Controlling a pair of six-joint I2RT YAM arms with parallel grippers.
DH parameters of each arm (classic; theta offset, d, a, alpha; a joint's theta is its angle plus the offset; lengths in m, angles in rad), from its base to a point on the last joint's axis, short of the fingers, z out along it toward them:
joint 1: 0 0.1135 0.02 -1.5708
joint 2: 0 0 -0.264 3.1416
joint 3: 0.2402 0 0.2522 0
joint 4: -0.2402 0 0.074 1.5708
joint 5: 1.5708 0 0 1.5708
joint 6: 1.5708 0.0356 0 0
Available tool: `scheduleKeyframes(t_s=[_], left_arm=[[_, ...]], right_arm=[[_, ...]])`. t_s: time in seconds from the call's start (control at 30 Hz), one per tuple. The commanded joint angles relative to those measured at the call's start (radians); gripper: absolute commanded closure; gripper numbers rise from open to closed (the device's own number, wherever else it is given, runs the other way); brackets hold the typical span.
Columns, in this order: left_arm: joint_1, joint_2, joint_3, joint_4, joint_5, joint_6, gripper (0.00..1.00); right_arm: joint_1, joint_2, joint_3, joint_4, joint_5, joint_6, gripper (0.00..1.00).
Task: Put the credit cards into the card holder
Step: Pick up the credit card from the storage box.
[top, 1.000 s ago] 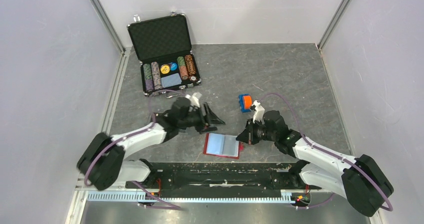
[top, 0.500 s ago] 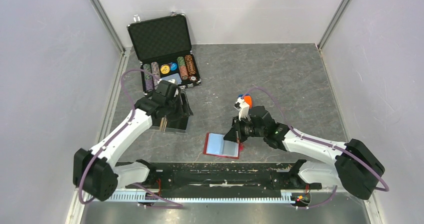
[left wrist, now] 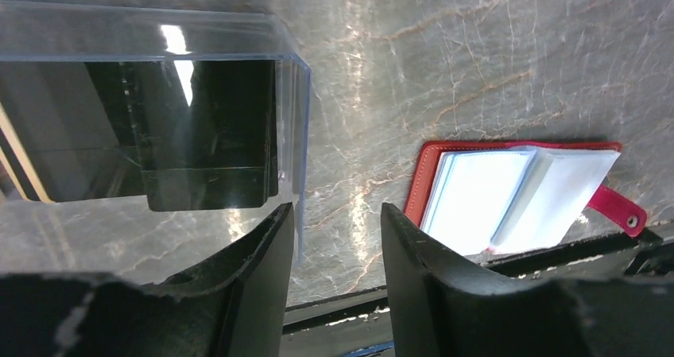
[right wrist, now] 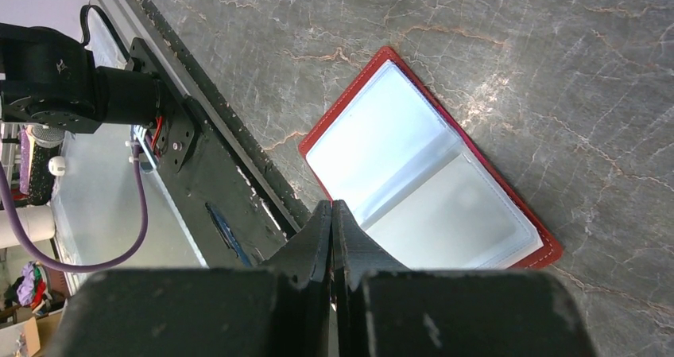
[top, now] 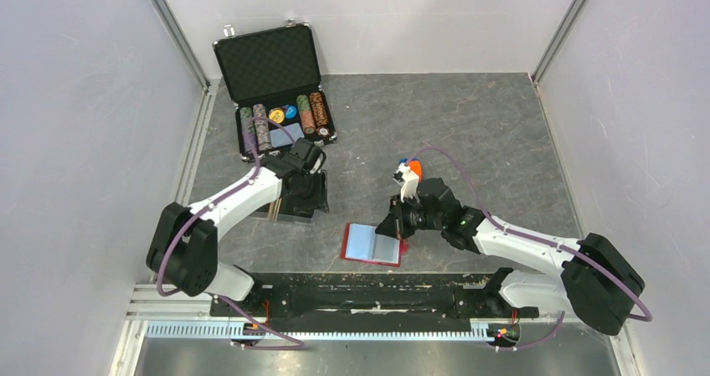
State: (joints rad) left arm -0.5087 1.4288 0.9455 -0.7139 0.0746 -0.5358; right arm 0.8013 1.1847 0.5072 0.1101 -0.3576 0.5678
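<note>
Left tool (left wrist: 335, 211): I see it released, at clear box corner.
Right tool (right wrist: 332, 207): clenched, empty, over wallet (right wrist: 413, 170) edge.

I see grey veined counter (top: 486, 125). Far left: black briefcase (top: 268, 66), lid up, chips (top: 285, 118) inside. Nearer, left of centre: clear box, sitting on counter. Near edge, centre: red wallet (top: 373, 244) lying open, sleeves up, apart from clear box. Right of centre: small orange-and-blue item (top: 414, 168), can't identify.
</note>
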Motion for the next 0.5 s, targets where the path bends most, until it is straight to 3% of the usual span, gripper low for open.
scheduleKeyframes(t_s=[0.0,0.27,0.47], left_arm=[[-0.056,0.047,0.037,0.079,0.066,0.008,0.51],[-0.196,0.145,0.116,0.136,0.068,-0.100,0.52],[-0.226,0.150,0.139,0.164,0.050,-0.135,0.39]], right_arm=[[0.001,-0.033,0.008,-0.009,0.036,-0.015,1.00],[-0.002,-0.041,0.010,-0.029,0.052,-0.024,1.00],[-0.001,-0.036,0.028,-0.066,0.061,-0.050,0.99]])
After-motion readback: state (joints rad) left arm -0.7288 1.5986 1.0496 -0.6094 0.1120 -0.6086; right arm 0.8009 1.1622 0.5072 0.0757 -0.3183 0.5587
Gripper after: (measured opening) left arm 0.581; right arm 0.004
